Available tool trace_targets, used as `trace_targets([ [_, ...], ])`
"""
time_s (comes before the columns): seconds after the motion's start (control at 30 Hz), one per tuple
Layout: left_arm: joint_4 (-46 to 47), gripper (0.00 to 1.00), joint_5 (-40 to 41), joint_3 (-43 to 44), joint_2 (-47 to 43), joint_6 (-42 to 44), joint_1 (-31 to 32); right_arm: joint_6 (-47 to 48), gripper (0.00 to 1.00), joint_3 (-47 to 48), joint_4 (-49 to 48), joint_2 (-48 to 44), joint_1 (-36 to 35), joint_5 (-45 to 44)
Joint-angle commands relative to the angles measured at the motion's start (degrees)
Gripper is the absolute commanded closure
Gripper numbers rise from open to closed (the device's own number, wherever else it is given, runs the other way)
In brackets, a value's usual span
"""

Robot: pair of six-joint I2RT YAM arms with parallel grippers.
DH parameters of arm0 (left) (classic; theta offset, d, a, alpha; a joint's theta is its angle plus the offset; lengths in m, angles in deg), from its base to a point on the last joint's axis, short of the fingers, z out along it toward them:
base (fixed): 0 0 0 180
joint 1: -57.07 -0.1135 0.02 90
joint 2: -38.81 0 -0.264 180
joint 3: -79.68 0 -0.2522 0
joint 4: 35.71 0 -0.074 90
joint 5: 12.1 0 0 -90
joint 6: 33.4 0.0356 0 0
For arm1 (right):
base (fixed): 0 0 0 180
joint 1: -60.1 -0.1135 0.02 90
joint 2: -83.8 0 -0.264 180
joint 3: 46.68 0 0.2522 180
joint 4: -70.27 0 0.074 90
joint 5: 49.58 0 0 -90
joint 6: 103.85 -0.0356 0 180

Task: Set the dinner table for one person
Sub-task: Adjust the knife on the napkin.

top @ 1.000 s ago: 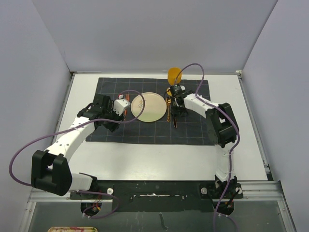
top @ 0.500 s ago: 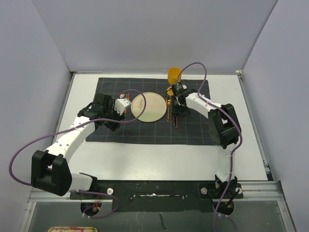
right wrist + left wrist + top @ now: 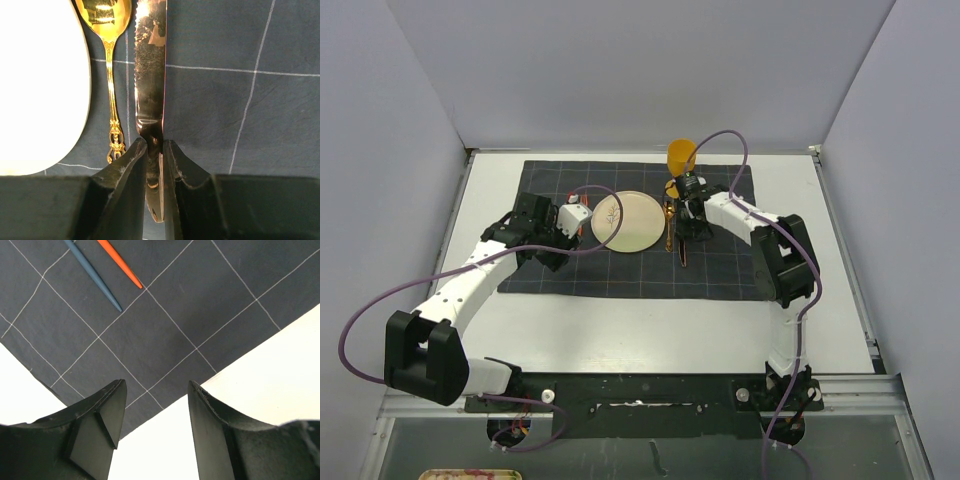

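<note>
The white bench (image 3: 620, 330) spreads under and well beyond the plate (image 3: 625, 222), which sits on a dark checked cloth (image 3: 720, 270). Just right of the plate is a gold spoon (image 3: 111, 75), and beside that, on the side away from the plate, a knife (image 3: 151, 60). The right claw (image 3: 155, 150) is pinched narrow on the knife's handle. A yellow cup (image 3: 681, 155) stands behind and to the right of the plate. Left of the plate, the left claw (image 3: 156, 390) hangs about half open with nothing in it, over the cloth's edge, near a blue stick (image 3: 95, 276) and an orange stick (image 3: 120, 262).
</note>
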Motion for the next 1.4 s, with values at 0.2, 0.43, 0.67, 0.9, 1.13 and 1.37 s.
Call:
trace_targets([
  [0.2, 1.63, 0.49, -0.37, 1.73, 0.95, 0.45, 0.31, -1.03, 0.9, -1.21, -1.65, -2.76, -0.12, -0.26],
  [0.43, 1.83, 0.49, -0.23, 1.66, 0.97, 0.36, 0.26, -1.38, 0.9, -0.73, -1.48, -2.04, -0.08, -0.36],
  [0.67, 1.83, 0.49, -0.48, 1.75, 1.1, 0.28, 0.25, -1.56, 0.89, 0.35, -1.26, -1.28, -0.21, -0.24],
  [0.9, 1.92, 0.49, -0.39, 1.44, 1.06, 0.28, 0.26, -1.85, 0.9, 1.74, -1.08, -0.7, -0.33, -0.04],
  [1.13, 1.89, 0.49, -0.48, 1.44, 1.14, 0.33, 0.25, -2.0, 0.9, 2.35, -0.84, 0.09, -0.44, 0.18],
  [1.37, 1.83, 0.49, -0.44, 1.53, 1.26, 0.44, 0.25, -2.17, 0.88, 2.01, -0.94, -0.18, -0.59, 0.0],
])
